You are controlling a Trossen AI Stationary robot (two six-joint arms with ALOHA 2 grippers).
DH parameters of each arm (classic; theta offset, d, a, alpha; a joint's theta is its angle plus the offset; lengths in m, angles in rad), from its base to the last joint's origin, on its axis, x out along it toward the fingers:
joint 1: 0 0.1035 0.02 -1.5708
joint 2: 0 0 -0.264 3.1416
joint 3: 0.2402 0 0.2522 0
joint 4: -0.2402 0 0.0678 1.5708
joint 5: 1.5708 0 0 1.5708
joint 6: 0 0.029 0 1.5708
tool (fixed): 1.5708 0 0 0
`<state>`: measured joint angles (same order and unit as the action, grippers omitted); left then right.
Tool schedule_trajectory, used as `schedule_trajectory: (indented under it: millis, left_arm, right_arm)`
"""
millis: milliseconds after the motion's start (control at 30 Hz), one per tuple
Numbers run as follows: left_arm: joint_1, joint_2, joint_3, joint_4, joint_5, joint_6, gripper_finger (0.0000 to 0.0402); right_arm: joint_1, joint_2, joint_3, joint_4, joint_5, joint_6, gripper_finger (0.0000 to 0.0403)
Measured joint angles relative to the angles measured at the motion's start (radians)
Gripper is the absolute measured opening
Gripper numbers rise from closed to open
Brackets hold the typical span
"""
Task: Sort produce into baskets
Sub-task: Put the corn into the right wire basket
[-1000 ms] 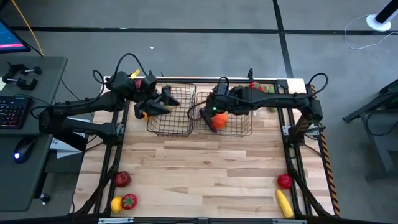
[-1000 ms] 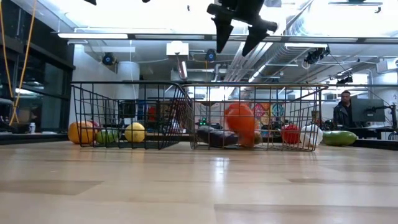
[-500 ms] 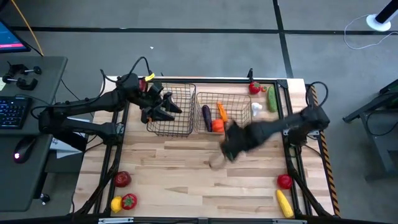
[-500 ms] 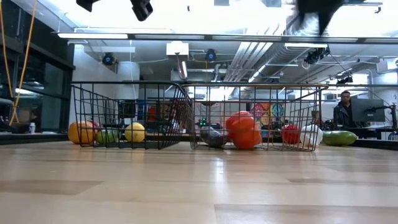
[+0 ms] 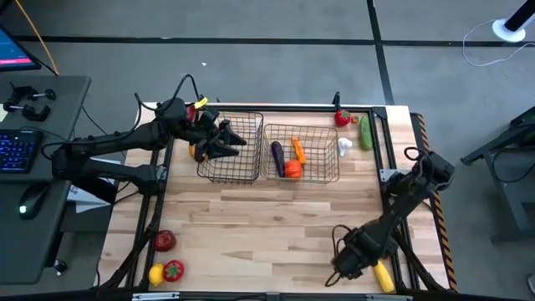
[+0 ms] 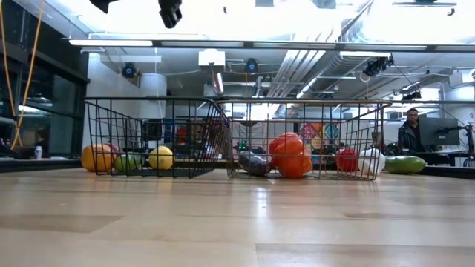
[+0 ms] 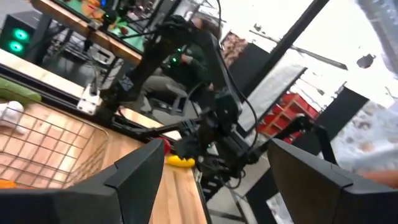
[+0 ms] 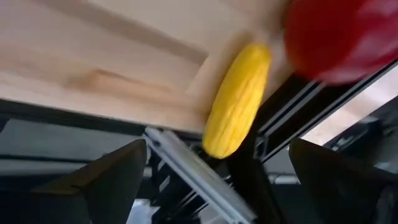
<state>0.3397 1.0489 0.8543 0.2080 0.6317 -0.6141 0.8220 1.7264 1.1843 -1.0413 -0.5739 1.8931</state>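
Two dark wire baskets, the left basket (image 5: 230,150) and the right basket (image 5: 303,155), stand side by side at the table's far middle. The right one holds a purple piece (image 5: 277,156), an orange carrot (image 5: 298,150) and an orange-red fruit (image 5: 292,169). In the low view the left basket shows a green (image 6: 128,162) and a yellow piece (image 6: 160,157), with an orange one outside it on the left. My left gripper (image 5: 224,139) hangs open over the left basket, empty. My right gripper (image 5: 344,266) is open low at the near right corner, facing a yellow corn cob (image 8: 237,99) and a red fruit (image 8: 339,37).
Loose produce lies on the table: a red (image 5: 341,118), a green (image 5: 365,132) and a white piece (image 5: 344,145) at the far right, and two red (image 5: 165,241) and one yellow piece (image 5: 156,273) at the near left. The middle boards are bare. A person (image 6: 408,133) stands beyond the table.
My right gripper has swung from above the right basket toward the table's near right corner, sinking and tipping downward, still open. The orange-red fruit has dropped into the right basket and come to rest there. My left gripper has tipped a little over its basket.
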Motion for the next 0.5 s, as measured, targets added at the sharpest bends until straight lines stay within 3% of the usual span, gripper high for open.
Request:
schedule_trajectory:
  millis: [267,500]
  left_arm:
    - [0.000,0.000,0.000,-0.001,-0.043,-0.039,0.0275]
    - [0.000,0.000,0.000,-0.001,-0.061,-0.039,0.0275]
  right_arm:
    - [0.075,0.000,-0.063,0.070,-0.008,0.158,0.0387]
    - [0.106,0.000,-0.163,0.277,-0.006,0.213,0.0387]
